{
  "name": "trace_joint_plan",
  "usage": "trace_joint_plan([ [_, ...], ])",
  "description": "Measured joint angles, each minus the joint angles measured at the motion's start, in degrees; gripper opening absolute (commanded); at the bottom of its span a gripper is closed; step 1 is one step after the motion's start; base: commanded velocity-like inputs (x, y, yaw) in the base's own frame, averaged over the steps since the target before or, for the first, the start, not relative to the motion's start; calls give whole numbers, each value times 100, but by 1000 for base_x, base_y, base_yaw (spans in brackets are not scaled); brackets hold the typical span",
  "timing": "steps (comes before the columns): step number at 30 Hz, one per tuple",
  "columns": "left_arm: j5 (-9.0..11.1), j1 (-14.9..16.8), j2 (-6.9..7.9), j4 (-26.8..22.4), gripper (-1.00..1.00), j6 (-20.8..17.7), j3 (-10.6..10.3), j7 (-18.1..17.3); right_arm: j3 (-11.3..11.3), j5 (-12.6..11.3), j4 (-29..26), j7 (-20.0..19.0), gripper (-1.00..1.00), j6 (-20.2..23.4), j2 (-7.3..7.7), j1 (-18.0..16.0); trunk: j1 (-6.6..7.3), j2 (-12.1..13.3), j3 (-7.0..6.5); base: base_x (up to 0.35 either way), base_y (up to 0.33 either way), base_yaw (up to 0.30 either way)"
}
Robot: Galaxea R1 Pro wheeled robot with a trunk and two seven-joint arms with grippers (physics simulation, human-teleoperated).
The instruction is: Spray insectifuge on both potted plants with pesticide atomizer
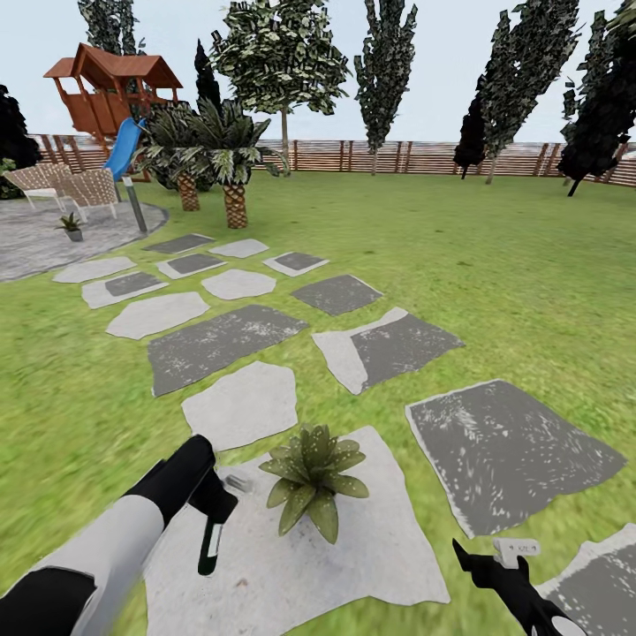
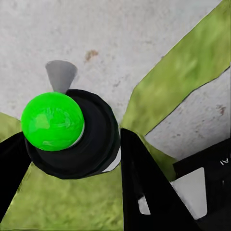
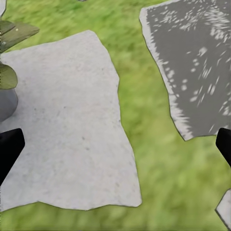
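Note:
The pesticide atomizer (image 1: 210, 541) hangs as a slim dark bottle from my left gripper (image 1: 214, 505), which is shut on it; its white nozzle (image 1: 237, 483) points toward the near potted plant (image 1: 314, 477). That plant sits on a white stepping stone (image 1: 389, 539). In the left wrist view the atomizer (image 2: 91, 144) is a dark round body with a green ball, held between the black fingers (image 2: 144, 187). The second potted plant (image 1: 71, 226) stands far off on the patio. My right gripper (image 1: 495, 565) is open right of the near plant, whose pot (image 3: 6, 102) is just beyond it.
Grey and white stepping stones (image 1: 221, 340) lead across the lawn to the round paved patio (image 1: 53, 238), where a grey bollard lamp (image 1: 134, 203) and chairs (image 1: 62, 187) stand. Two palms (image 1: 231, 172), a play tower with a blue slide (image 1: 122, 148) and a slatted fence (image 1: 424, 157) lie beyond.

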State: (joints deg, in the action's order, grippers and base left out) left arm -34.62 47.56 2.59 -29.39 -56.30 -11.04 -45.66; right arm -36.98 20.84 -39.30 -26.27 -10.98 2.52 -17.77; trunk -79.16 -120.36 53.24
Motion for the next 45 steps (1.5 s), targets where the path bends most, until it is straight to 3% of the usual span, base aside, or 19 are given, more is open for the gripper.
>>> trace_joint_plan([
  [3, 40, -17, 176, -58, -100, 64, 57, 48, 0, 0, -9, -2, 100, 0, -1, -1, 0, 0, 0, 0, 0, 0],
  [5, 55, -20, 221, -76, -100, 370, 467, 180, 0, 0, -16, -5, 100, 0, -1, 0, 0, 0, 0, 0, 0, 0],
  [7, 38, -23, 230, -75, -100, 724, 1027, 501, 0, 0, -17, -8, 100, 0, -2, 0, 0, 0, 0, -25, 0, 0],
  [8, 34, -32, 236, -73, -100, 955, 1311, 780, -1, 0, -18, -9, 100, 1, -2, -1, -1, 0, 0, -122, 0, 0],
  [11, 84, -152, 220, -62, -100, 1572, 1881, 1511, -1, 2, -18, -9, 100, 1, -2, 0, -3, 0, 0, -268, 0, 79],
  [15, 515, -332, 215, -27, -100, 2445, 2606, 1756, -1, 1, -18, -10, 100, 1, -2, 0, -4, 0, 1, -328, 0, 245],
  [16, 589, -389, 214, -42, -100, 2612, 2686, 1768, -1, 1, -18, -10, 100, 1, -2, 0, -4, 0, 1, -335, 0, 272],
  [19, 736, -522, 182, 5, -100, 3278, 2821, 1789, -1, 0, -19, -9, 100, 1, -2, 0, -4, 0, 1, -323, -60, 276],
  [22, 761, -547, 144, 119, -100, 3589, 2838, 1793, -2, 0, -20, -8, 100, 2, -3, 0, -3, 0, 0, -272, -169, 278],
  [26, 790, -555, 122, 165, -100, 3671, 2840, 1793, -3, 0, -20, -9, 100, 3, -3, 0, -2, 0, 0, -186, -228, 278],
  [29, 1004, -560, 94, 183, -100, 3699, 2840, 1789, -3, 6, -7, -6, 100, 3, -9, -1, -1, 0, 0, -110, -260, 274],
  [36, 1042, -647, 93, 193, -100, 3970, 2841, 1794, 47, 23, -76, -26, 100, 6, 7, -2, 0, 0, 0, -71, -162, 52],
  [39, 1041, -669, 106, 197, -100, 4075, 2837, 1779, 441, 17, -422, -50, 100, 10, 29, -4, 0, 0, 0, -5, -8, 2],
  [43, 970, -688, 142, 234, -100, 4106, 2757, 1640, 1769, 13, -1005, -84, 100, 29, 32, -2, 0, 0, 0, -1, -1, 0],
  [44, 884, -752, 189, 279, -100, 4117, 2703, 1381, 2374, 16, -1077, -96, 100, 32, 30, -3, 0, 0, 1, 0, 0, 0],
  [45, 810, -775, 242, 279, -100, 4121, 2652, 1176, 2716, 15, -1107, -99, 100, 38, 30, -3, 0, 0, 0, 0, 0, 0],
])
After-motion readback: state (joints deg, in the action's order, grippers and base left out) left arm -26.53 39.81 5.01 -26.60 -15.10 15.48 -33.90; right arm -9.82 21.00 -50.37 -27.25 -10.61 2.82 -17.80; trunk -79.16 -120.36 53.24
